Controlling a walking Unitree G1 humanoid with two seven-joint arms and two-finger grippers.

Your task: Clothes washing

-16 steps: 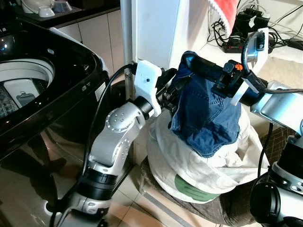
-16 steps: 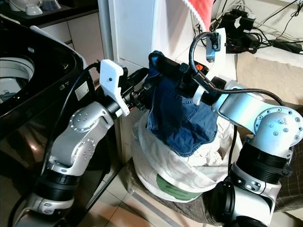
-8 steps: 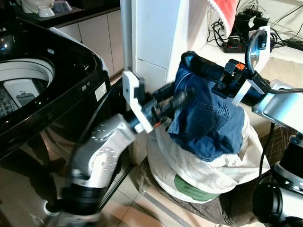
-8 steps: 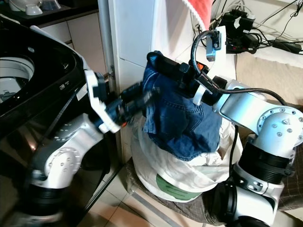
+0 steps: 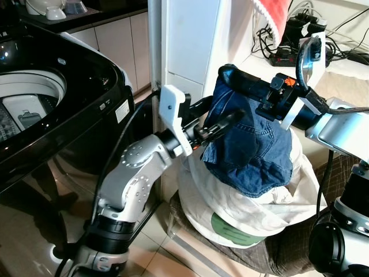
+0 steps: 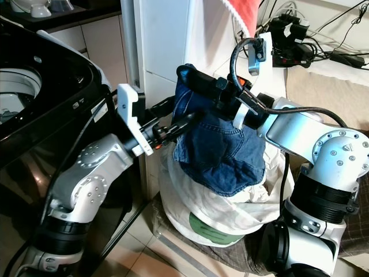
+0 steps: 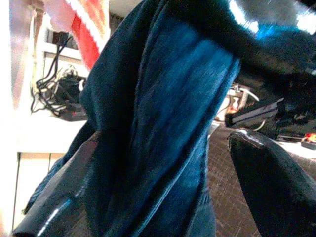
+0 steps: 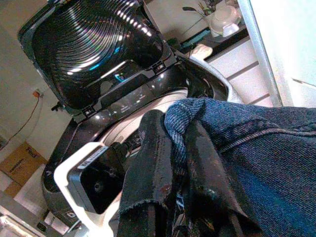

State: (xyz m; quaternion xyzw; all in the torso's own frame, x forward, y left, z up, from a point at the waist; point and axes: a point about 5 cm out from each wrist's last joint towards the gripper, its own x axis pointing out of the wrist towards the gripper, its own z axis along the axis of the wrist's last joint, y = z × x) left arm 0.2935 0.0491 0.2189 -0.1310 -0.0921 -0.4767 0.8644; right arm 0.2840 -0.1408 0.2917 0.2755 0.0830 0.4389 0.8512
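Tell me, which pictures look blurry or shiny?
Left wrist view: the jeans are close and soft, with a washed-out bright patch on one side. Right wrist view: the washer lid shines with striped glare. Eye views: sharp, with reflections on the black washer.

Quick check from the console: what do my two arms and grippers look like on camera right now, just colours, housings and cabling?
Both arms are silver metal with rounded joint housings and black collars. The left arm has a white wrist bracket and a black cable along it; the left gripper has long glossy black fingers. The right arm has a white camera mount on a looping black cable, with an orange marking behind the right gripper.
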